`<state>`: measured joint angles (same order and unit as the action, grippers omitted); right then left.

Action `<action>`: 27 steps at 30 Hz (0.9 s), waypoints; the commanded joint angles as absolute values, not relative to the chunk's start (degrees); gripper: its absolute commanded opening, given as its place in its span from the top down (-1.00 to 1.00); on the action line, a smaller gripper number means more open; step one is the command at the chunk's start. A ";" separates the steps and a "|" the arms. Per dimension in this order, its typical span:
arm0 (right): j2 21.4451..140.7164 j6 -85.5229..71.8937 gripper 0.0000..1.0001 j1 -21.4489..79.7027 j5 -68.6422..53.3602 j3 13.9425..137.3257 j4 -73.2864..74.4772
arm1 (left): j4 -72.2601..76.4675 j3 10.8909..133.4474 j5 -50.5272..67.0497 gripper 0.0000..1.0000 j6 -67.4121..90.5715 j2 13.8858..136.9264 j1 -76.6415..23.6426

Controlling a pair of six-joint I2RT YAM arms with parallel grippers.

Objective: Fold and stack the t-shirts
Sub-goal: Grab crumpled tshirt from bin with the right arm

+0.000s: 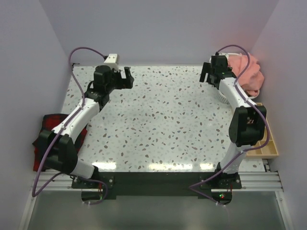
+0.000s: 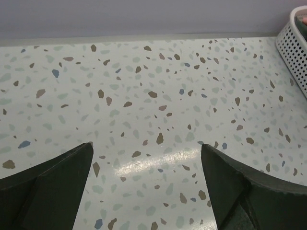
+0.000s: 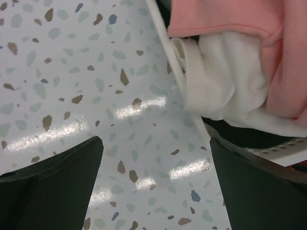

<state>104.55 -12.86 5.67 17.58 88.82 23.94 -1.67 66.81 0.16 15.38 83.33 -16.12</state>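
Overhead, left gripper (image 1: pixel 128 77) and right gripper (image 1: pixel 205 74) gape empty above terrazzo (image 1: pixel 163 124) (walls (image 1: pixel 163 28) perhaps lilac).

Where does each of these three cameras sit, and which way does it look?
Top external: above and behind the bases, looking down on the table; both arms show, left gripper and right gripper included.
Left wrist: on the left wrist, looking across the tabletop toward the white basket; its dark fingers show.
Right wrist: on the right wrist, looking down at the basket's rim and pink t-shirt; its fingers show.
Shared: both wrist views catch the basket.
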 commanded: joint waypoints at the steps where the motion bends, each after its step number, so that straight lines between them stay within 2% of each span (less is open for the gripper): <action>1: 105.90 -15.65 -0.97 3.95 26.44 94.74 17.86 | 1.21 67.25 7.37 -1.00 18.01 84.81 -15.73; 3: 108.09 -14.94 -0.97 3.78 31.87 97.71 17.93 | 3.06 66.19 7.56 -1.00 19.24 85.60 -15.73; 9: 109.51 -13.10 -0.97 2.90 38.05 97.90 10.29 | 5.89 66.27 10.45 -1.00 20.21 89.91 -15.73; 13: 116.08 -13.97 -0.98 1.67 44.28 103.35 11.77 | 7.47 66.89 13.43 -1.00 21.09 92.19 -15.73; 20: 123.12 -11.79 -0.97 0.88 51.23 106.08 4.84 | 10.46 67.32 17.14 -0.95 21.36 95.53 -15.73; 24: 125.85 -12.48 -0.96 -2.00 50.63 108.46 4.66 | 11.33 67.41 17.75 -0.90 20.83 96.68 -15.73; 27: 125.60 -11.34 -0.79 -2.72 49.58 107.58 2.38 | 11.51 67.94 17.67 -0.89 20.83 97.82 -15.73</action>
